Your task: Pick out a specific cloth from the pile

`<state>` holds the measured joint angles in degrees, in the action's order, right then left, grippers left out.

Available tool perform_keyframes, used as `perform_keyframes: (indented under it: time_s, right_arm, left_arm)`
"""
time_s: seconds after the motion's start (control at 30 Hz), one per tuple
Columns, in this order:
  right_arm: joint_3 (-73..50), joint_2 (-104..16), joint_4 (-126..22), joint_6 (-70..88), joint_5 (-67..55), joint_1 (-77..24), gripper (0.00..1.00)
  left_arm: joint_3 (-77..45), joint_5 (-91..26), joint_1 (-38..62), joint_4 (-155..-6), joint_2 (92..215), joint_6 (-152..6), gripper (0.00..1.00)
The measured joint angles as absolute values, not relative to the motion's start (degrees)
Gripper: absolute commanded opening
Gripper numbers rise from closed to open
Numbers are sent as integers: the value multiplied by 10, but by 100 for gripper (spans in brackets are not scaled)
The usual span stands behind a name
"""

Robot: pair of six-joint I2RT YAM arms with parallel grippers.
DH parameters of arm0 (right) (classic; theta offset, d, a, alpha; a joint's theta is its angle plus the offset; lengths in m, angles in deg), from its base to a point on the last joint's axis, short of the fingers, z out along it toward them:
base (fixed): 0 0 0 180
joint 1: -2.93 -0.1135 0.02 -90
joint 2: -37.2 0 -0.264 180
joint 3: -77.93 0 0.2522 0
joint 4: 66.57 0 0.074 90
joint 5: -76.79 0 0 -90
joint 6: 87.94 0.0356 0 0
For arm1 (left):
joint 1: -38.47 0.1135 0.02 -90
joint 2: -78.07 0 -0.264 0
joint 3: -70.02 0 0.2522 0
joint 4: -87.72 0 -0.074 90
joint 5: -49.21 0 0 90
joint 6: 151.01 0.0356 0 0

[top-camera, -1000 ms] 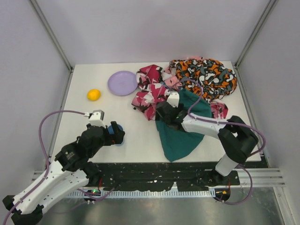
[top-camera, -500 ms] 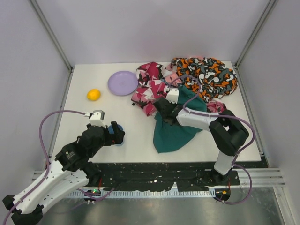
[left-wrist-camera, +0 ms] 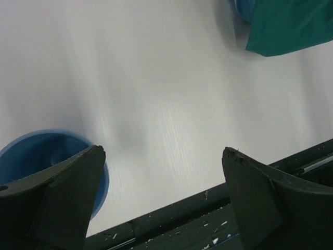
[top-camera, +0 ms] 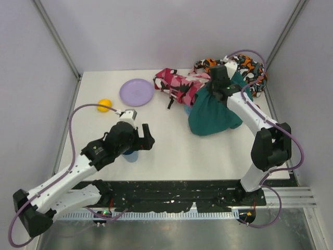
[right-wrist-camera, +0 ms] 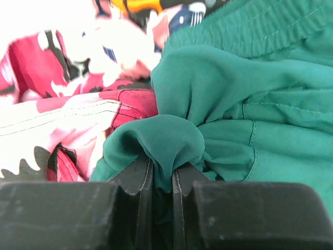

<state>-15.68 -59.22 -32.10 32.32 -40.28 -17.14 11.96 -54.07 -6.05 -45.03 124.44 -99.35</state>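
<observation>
My right gripper (top-camera: 216,89) is shut on a fold of the dark teal-green cloth (top-camera: 213,112), pinched between the jaws (right-wrist-camera: 162,172) in the right wrist view. The teal cloth (right-wrist-camera: 234,104) hangs bunched at the back right, against the pile. The pile's pink-white-black cloth (top-camera: 177,86) lies left of it and the orange-grey-black cloth (top-camera: 247,67) behind. A small light-blue patch (top-camera: 187,110), possibly the cloth, peeks out at the teal cloth's left edge; the rest is hidden. My left gripper (top-camera: 147,138) stands open over bare table (left-wrist-camera: 162,156), holding nothing.
A blue cup (top-camera: 130,155) sits just under my left gripper's left finger (left-wrist-camera: 47,151). A lilac plate (top-camera: 137,91) and a yellow-orange ball (top-camera: 104,104) lie at the back left. Walls close in the table on three sides.
My right gripper shut on the teal cloth and dragged it from the table's front middle up to the back right. The pink cloth shifted. My left arm reached farther over the table.
</observation>
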Motion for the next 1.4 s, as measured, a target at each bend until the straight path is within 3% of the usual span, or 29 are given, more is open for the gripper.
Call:
perform_keyframes:
  time_s: [0.33, 0.77, 1.13, 1.2, 1.23, 1.3, 1.37, 1.4]
  right_arm:
    - [-350, -651, -276, 332, -252, -40, 5]
    - [-499, -832, -239, 322, -263, -16, 5]
    - [-543, -888, -229, 342, -264, 34, 5]
    - [-534, -887, -234, 341, -264, 37, 5]
    - [-528, -887, -240, 341, -264, 38, 5]
    - [-519, -887, -248, 341, -264, 38, 5]
    - [-513, -887, -253, 339, -264, 38, 5]
    - [-512, -887, -255, 338, -265, 39, 5]
  left_arm:
    - [-30, -476, -60, -537, 1525, -964, 100]
    - [-377, -404, -57, -546, 1930, -989, 100]
    - [-587, -352, -53, -538, 2153, -1082, 98]
    - [-634, -340, -53, -539, 2179, -1102, 83]
    - [-651, -334, -53, -541, 2190, -1109, 70]
    - [-668, -323, -53, -550, 2209, -1124, 40]
    - [-669, -315, -52, -551, 2220, -1134, 0]
    - [-669, -311, -51, -550, 2224, -1137, 0]
